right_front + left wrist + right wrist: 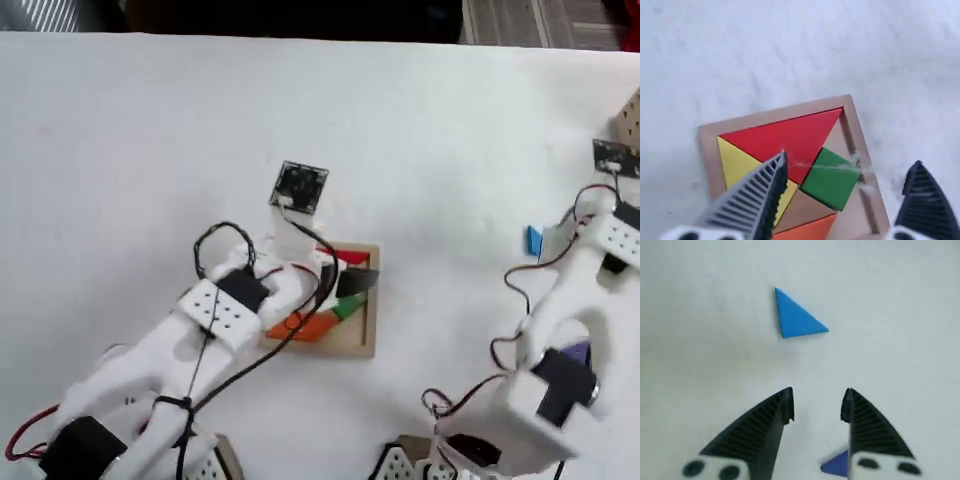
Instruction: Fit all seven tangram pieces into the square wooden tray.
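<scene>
Okay, risks first. The left gripper (850,160) hangs low over the square wooden tray (770,116) with its fingers spread and empty, one tip above the red triangle (790,135). Judgement: a drop or sideways nudge here could knock seated pieces up or shove the tray. The green square (830,177) looks a bit skewed in its slot, so it may block whatever goes beside it. The right gripper (818,390) is also released and holds nothing. The blue triangle (796,319) lies flat on the table ahead of its tips and well apart, and a thin flat piece like that could slide or slip out when pinched. A second, darker blue piece (837,465) sits just under one right finger and could get dragged. In the high view the tray (365,345) is near table centre with the left arm stretched in from 8 o'clock. The blue triangle (534,240) is at about 3 o'clock from the tray, and the right arm is folded up at 4 o'clock. The yellow triangle (735,162) and orange piece (807,231) are also seated, and bare slots remain.
</scene>
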Controlling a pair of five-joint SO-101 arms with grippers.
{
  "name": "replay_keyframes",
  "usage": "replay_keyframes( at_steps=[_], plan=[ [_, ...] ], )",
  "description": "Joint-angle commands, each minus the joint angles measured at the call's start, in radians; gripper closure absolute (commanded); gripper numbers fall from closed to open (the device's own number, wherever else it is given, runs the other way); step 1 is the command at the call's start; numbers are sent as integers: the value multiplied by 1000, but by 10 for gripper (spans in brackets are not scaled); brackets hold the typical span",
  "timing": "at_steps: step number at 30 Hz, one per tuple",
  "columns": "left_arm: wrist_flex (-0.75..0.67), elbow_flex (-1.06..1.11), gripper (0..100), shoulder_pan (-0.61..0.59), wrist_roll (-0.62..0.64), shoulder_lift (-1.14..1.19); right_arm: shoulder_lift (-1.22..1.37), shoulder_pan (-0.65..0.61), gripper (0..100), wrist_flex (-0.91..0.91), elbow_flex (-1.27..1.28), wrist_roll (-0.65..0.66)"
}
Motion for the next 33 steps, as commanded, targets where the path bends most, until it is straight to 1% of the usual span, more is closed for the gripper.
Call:
replay_keyframes(
  at_steps=[1,4,8,11,18,23,33],
  plan=[
    [-20,-28,709,-10,-3,-33,143,-41,841,8,-207,95],
    [-25,-28,831,-10,-8,-33,265,-58,843,73,-348,169],
    [-25,-32,977,-10,-8,-33,397,-68,843,145,-525,218],
    [-25,-32,963,-10,-8,-33,475,-82,842,203,-637,242],
    [-25,-31,963,-15,-9,-33,615,-105,839,312,-816,350],
    [-25,-34,963,-38,-9,-33,694,-108,839,369,-884,402],
    [-25,-32,963,-38,-9,-33,751,-71,839,371,-919,534]
  ],
)
